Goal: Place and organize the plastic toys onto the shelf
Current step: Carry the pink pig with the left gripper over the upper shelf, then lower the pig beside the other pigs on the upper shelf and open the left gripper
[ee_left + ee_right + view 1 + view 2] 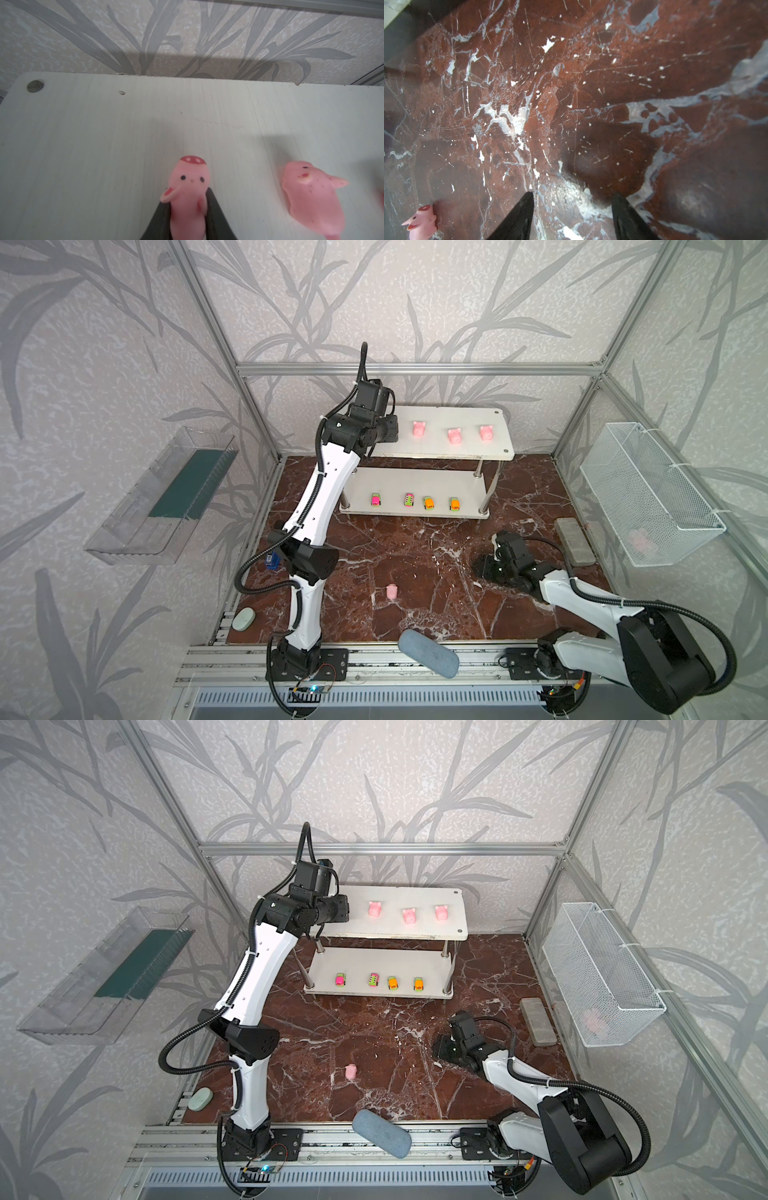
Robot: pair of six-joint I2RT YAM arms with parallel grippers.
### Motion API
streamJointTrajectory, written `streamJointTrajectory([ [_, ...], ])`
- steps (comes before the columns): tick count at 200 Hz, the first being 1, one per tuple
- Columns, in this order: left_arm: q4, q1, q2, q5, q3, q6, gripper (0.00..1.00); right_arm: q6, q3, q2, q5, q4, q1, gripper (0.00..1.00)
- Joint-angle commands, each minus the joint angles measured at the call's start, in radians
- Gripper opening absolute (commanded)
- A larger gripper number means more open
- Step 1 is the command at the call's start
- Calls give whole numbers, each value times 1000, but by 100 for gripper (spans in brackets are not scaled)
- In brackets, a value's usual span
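Pinching a pink pig (188, 182) between nearly closed fingers, your left gripper (188, 199) is over the top board of the shelf (457, 414), seen in the left wrist view, with a second pig (311, 197) lying just beside it on the board. In both top views three pigs (454, 435) line the upper board right of centre and four cars (409, 500) line the lower board. Your right gripper (572, 195) stands open and empty above the marble table (612, 83); one loose pig (392, 592) lies on the table below centre.

Grey leaf-patterned wallpaper (415, 302) on three sides, aluminium framing (415, 368) along the edges — reddish-brown marble tabletop (415, 564) below.
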Motion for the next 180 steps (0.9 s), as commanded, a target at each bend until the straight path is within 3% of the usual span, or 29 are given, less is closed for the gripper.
streamJointTrajectory([
  [1,-11,7,6,17,-4,-5,24,-8,-2,17,-2,10,2,60],
  [180,-72,18,-6,79,48,-44,25,-9,24,78,-30,21,2,60],
])
